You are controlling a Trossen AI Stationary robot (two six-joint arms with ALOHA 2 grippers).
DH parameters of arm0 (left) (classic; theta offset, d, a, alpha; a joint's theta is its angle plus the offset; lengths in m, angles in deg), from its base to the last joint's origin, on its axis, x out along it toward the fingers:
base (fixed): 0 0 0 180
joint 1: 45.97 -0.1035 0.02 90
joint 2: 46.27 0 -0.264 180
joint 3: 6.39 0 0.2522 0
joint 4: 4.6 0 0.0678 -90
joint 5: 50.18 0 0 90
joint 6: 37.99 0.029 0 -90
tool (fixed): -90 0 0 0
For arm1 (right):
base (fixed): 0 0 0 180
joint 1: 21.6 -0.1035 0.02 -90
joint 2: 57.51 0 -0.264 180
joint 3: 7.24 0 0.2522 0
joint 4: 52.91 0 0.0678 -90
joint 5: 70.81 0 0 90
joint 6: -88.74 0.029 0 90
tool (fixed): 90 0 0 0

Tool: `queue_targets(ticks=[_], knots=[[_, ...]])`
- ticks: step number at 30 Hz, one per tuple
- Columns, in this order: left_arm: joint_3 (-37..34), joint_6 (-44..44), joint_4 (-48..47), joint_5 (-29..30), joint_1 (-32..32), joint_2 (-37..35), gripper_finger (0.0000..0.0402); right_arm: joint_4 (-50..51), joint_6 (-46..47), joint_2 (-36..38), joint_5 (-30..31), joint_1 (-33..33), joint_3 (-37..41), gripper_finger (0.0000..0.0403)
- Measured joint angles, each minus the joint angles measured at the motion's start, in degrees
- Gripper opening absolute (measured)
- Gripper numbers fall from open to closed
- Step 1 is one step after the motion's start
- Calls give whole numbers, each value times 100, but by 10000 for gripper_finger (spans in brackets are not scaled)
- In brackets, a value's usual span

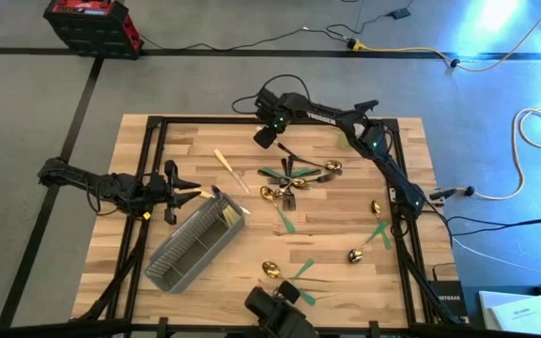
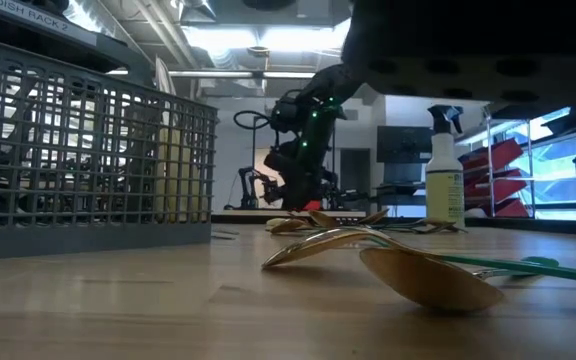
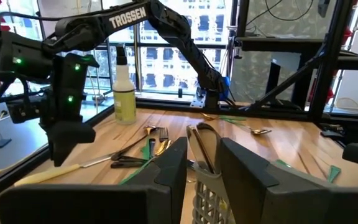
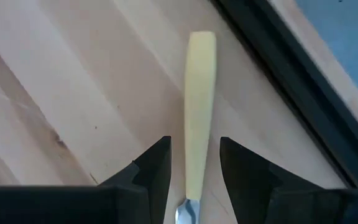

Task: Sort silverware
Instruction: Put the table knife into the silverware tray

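A cream-handled knife [image 1: 231,171] lies flat on the wooden table, left of the middle. My right gripper [image 1: 264,138] hovers over another cream-handled knife, tipped steeply down and open. In the right wrist view the cream handle [image 4: 199,106] runs between the two fingers with a gap on each side. A heap of gold-headed silverware [image 1: 294,178] with green and dark handles lies at the centre. My left gripper [image 1: 195,192] stands open and level at the table's left, by the far end of the grey mesh caddy [image 1: 195,246]. The caddy holds a few cream-handled pieces [image 1: 225,211].
Single gold spoons with green handles lie at the right [image 1: 376,207], [image 1: 355,253] and near the front edge [image 1: 270,269]. A yellow-green spray bottle [image 3: 124,93] stands at the table's far side. A black frame [image 1: 397,188] rims the table. A camera mount [image 1: 275,314] sits at the near edge.
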Motion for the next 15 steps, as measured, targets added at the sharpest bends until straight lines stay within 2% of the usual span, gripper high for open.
queue_targets(ticks=[8,15], knots=[[0,18,0,7,1,0,79,53,-73,0,-187,4,0,127],[0,77,0,9,0,0,79,49,-254,0,-52,10,0,202]])
